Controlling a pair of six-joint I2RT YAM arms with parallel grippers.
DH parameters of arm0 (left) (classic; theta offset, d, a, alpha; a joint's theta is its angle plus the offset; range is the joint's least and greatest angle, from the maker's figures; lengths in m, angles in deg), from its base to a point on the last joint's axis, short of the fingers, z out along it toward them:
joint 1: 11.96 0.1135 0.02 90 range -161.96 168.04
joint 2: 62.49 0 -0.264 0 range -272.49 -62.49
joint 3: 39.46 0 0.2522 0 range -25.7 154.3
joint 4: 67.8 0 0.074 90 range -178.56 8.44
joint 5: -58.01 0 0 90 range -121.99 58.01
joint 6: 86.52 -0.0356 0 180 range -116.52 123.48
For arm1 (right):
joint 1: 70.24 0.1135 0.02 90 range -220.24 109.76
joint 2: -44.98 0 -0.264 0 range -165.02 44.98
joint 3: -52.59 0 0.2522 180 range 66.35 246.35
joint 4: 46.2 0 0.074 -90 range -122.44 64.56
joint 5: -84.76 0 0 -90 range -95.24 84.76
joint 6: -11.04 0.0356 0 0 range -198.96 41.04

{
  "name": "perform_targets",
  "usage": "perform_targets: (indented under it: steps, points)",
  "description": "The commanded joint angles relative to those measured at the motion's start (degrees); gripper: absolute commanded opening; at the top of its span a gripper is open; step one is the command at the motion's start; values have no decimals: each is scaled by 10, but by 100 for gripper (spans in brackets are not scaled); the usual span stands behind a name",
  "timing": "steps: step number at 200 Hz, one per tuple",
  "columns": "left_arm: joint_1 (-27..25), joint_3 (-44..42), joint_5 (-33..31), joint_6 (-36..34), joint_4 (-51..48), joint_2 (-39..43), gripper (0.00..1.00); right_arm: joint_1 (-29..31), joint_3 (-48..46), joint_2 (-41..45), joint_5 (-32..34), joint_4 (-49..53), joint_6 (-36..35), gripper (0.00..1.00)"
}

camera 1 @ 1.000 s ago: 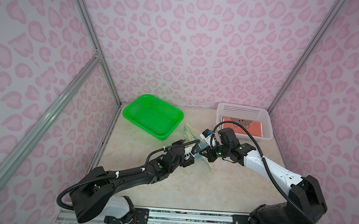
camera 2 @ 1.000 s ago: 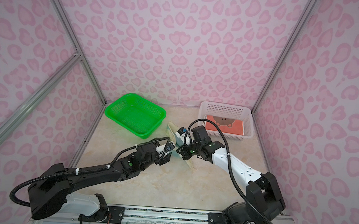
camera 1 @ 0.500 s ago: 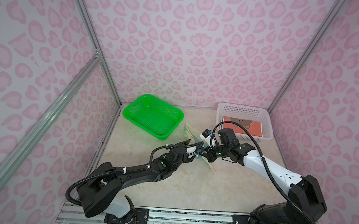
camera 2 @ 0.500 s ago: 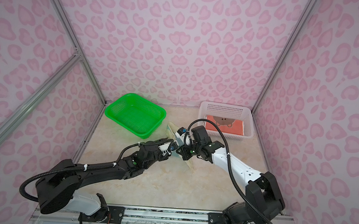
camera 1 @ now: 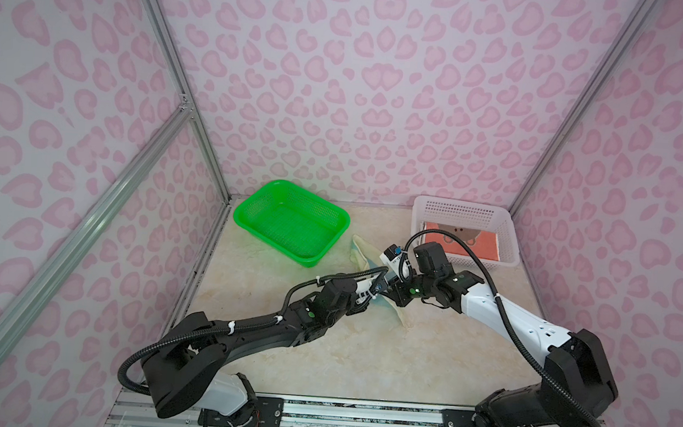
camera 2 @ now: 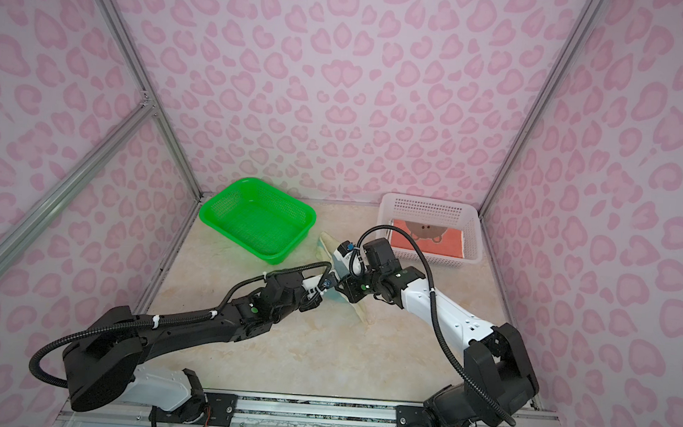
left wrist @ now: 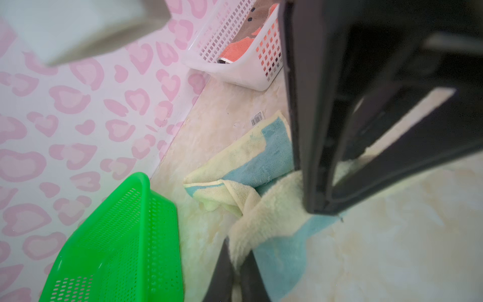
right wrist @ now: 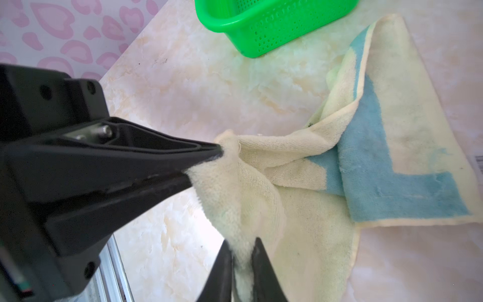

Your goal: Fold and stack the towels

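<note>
Front of the desk (camera 1: 362, 349): both arms are reaching in over it and meeting mid-desk.

Change, noted first: the left gripper (left wrist: 239, 252), gaping a second ago, is now clamping fully on a corner of the pale yellow and teal towel (right wrist: 313, 214). In the right wrist view we are seeing its tips pressed together, with a tuft of cream pile squeezing out between them. We are reading this as a second hold gained, so the cloth can be drawn out flat between the two arms before any fold.

Right gripper (right wrist: 241, 252): the jaws are standing narrow, with cloth running up between the fingers and touching both. We are taking it as holding the same towel, just beside the left gripper's pinch. Whether it is starting to let go we cannot tell.

The towel itself is lying rumpled on the desk. One edge is lifting where the grippers are bunching it, the teal band is showing, and part is doubling over. We are judging it not yet folded.

Farther back, the green basket (camera 1: 307, 260) is sitting near the towel's far end. At the back wall the white basket (camera 1: 461, 209) is carrying the orange bear towel (camera 1: 471, 243), lying flat. We are counting that one as already stacked; whether others are lying under it we cannot tell.
</note>
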Motion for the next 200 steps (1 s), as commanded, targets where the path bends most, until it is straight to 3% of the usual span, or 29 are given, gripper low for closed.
perform_targets:
  steps: [1, 16, 31, 81, 120, 158, 200]
  points:
    - [1, 11, -8, 31, -18, 10, 3, 0, -4, -3, 19, -11, 1, 33]
    - [1, 18, -16, 48, -33, 12, 3, 1, -22, 1, 39, -24, -8, 46]
    - [1, 30, -27, 61, -58, 12, 3, 3, -57, 12, 65, -53, -11, 51]
    - [9, 38, -48, 100, -96, 5, 3, 22, -215, 92, 193, -153, 36, 53]
    - [16, 46, -44, 123, -108, -11, 3, 105, -316, 146, 333, -227, 28, 58]
    - [17, 54, -40, 128, -114, -24, 3, 164, -345, 124, 440, -264, 42, 59]
    - [18, 54, -40, 127, -120, -23, 3, 167, -351, 62, 464, -321, 80, 58]
